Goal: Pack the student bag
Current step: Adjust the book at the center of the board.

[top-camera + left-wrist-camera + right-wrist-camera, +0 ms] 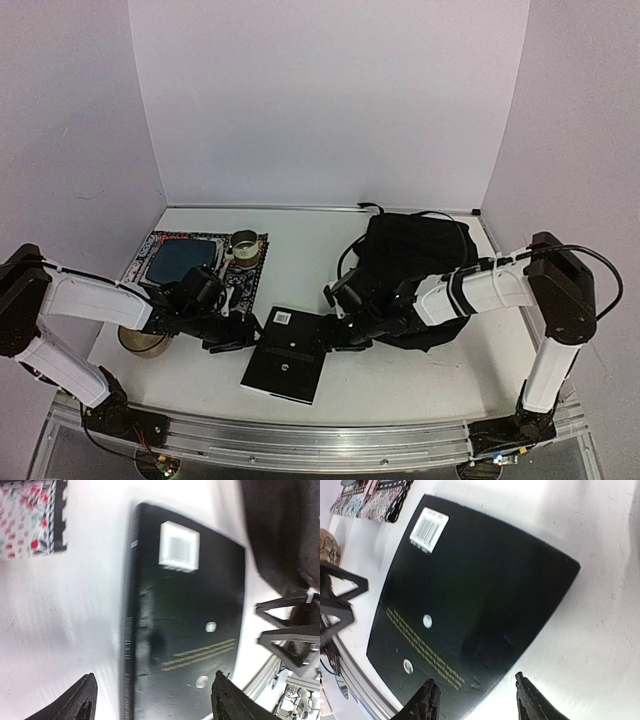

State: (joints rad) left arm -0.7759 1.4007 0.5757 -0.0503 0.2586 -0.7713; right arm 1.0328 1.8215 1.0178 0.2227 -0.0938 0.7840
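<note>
The student bag (pixel 415 255) is a soft black backpack lying at the back right of the table; its edge shows in the left wrist view (pixel 285 530). In front of it a flat black notebook (pixel 290 355) with a white barcode label lies flat. My left gripper (pixel 245 338) hovers at the notebook's left edge, open (pixel 155 700), one finger over the table and one over the cover (pixel 185 620). My right gripper (pixel 332 335) is at the notebook's right edge, also open (pixel 477 697), straddling the edge of the cover (pixel 470 590). Nothing is gripped.
A patterned pouch (pixel 200 262) with a blue item on it lies at the back left, a small metal cup (pixel 243 243) on its right end. A round tan roll (pixel 143 340) sits under the left arm. The table's front rail (pixel 320 440) runs close below the notebook.
</note>
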